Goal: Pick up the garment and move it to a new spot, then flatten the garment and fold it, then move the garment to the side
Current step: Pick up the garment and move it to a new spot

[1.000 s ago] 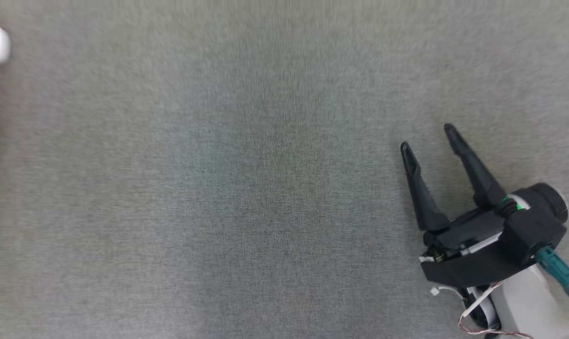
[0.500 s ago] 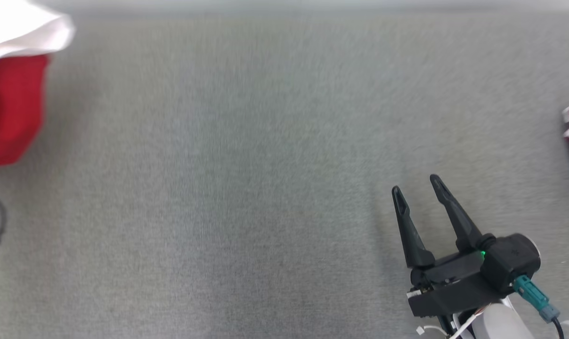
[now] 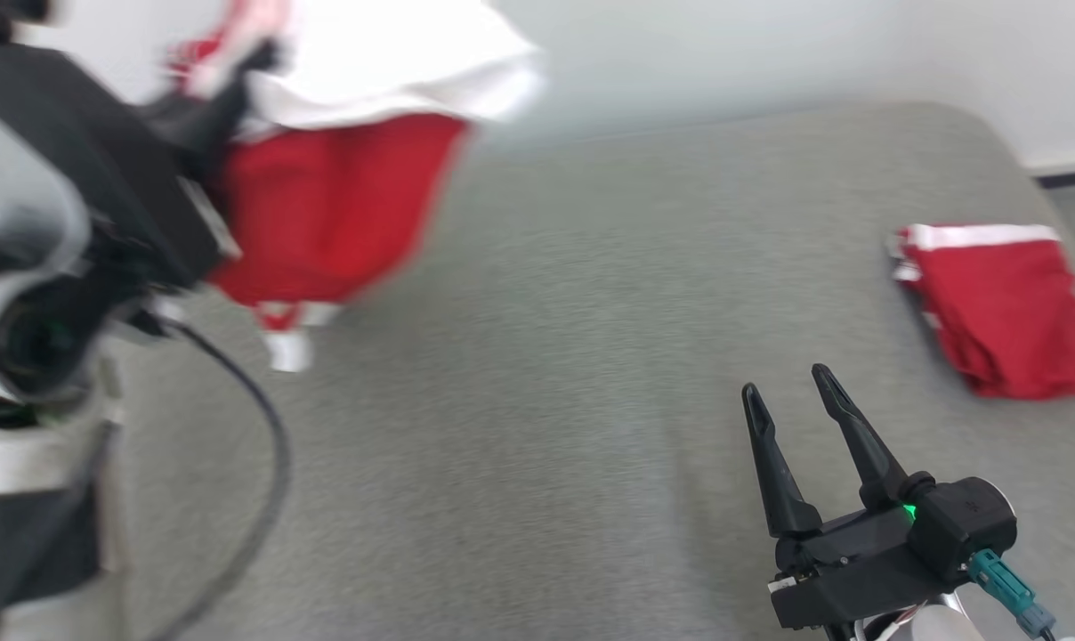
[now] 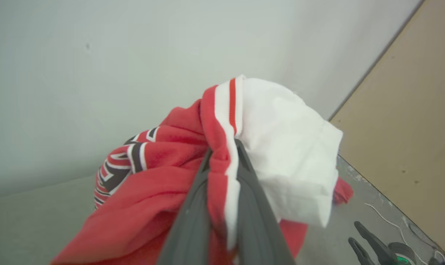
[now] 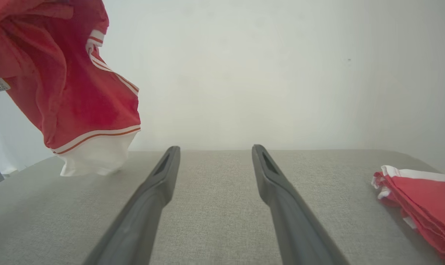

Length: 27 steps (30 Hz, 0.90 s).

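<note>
While the right fingers (image 3: pixel 773 463) stand spread wide and empty at the near right of the worktop (image 3: pixel 546 427), pointing toward its far edge, nothing of the task lies between them or straight ahead; bare grey cloth runs out in front of them. On the near left the left arm (image 3: pixel 66 178) looms large in the head view. The left fingers (image 4: pixel 193 221) are pinched almost together on a red-and-white striped seam of the garment (image 4: pixel 152 191), with cloth bunched on both sides of the pinch.

From that hold the garment hangs in the air, with a white panel on top, the red body beneath and a white cuff lowest. Its long axis runs roughly up and down as it dangles. It lies up and to the left of the right fingers, well apart from them, so the left arm alone has it and is the only one placed to set it down. In the right wrist view the cuff looks clear of the worktop, though blur in the head view leaves that uncertain.

I judge this to be the carry to a new spot, with flattening and folding yet to come. The bare middle of the worktop looks like the natural landing place, down and to the right of where the garment hangs, and within reach of the right fingers for spreading.

Farther off, a folded red piece (image 3: pixel 1009 312) with white trim lies near the far right edge, well apart from both sets of fingers. Beyond it rises a pale wall (image 3: pixel 724 53).
</note>
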{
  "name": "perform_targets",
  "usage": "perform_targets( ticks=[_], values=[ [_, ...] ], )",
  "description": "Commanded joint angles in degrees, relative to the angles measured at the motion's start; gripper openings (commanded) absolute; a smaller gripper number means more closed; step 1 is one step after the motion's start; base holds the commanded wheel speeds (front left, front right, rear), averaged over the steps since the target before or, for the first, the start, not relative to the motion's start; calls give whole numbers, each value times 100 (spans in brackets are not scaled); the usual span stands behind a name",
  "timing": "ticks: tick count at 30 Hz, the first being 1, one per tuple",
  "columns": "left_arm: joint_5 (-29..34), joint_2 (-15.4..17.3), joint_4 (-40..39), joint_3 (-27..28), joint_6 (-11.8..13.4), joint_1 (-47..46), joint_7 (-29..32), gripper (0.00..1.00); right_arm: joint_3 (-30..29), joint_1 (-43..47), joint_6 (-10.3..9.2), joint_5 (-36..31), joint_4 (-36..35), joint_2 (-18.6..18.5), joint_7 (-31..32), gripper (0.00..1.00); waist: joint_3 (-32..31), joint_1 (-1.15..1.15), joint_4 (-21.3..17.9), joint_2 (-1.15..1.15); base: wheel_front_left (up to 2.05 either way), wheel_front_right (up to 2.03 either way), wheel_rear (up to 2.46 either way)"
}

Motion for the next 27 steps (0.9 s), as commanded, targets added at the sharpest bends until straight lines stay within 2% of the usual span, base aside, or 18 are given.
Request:
perform_targets(
  ticks=[1,9,17,21,27],
  values=[
    [-67,-70,-121,-64,-5,99,38,0,2,78,-15,-2,-12,13,-22,100,-233,1,-537,0,0,0,0],
    [-263,-454,-512,-563,6,335,188,0,-62,165,-15,42,-83,99,-23,100,-208,1,-1163,0,0,0,0],
    [-159,-691,-112,-866,-20,997,-424,0,-72,167,-15,59,-119,166,-23,100,-100,1,-1411,0,0,0,0],
    [298,-723,464,-1049,-49,1499,-1183,0,-58,164,-15,61,-121,190,-23,100,-55,1,-1445,0,0,0,0],
    [1139,-719,1786,-1094,-11,2043,-2939,0,-61,98,-15,76,-117,156,-23,100,23,1,-1386,0,0,0,0]
  ],
)
